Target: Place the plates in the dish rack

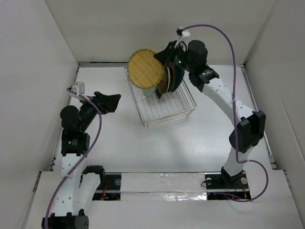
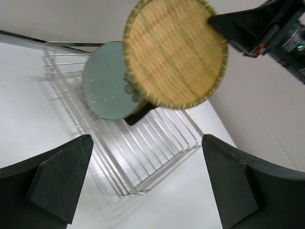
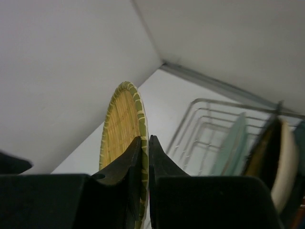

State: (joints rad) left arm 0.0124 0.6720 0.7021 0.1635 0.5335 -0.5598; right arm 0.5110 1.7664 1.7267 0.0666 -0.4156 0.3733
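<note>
My right gripper (image 1: 164, 59) is shut on the rim of the yellow checked round plate (image 1: 145, 69), holding it above the back left of the silver wire dish rack (image 1: 183, 109). The plate also shows in the left wrist view (image 2: 174, 50) and the right wrist view (image 3: 121, 124), clamped between the fingers (image 3: 159, 157). Several plates stand in the rack: a pale green round one (image 2: 107, 81), an amber black-rimmed one (image 1: 164, 82) and a dark teal one (image 1: 176, 78). My left gripper (image 1: 108, 101) is open and empty, left of the rack.
White walls close in at the back and both sides. The rack's front half (image 2: 152, 152) holds no plates. The right arm (image 1: 224, 100) reaches over the table right of the rack.
</note>
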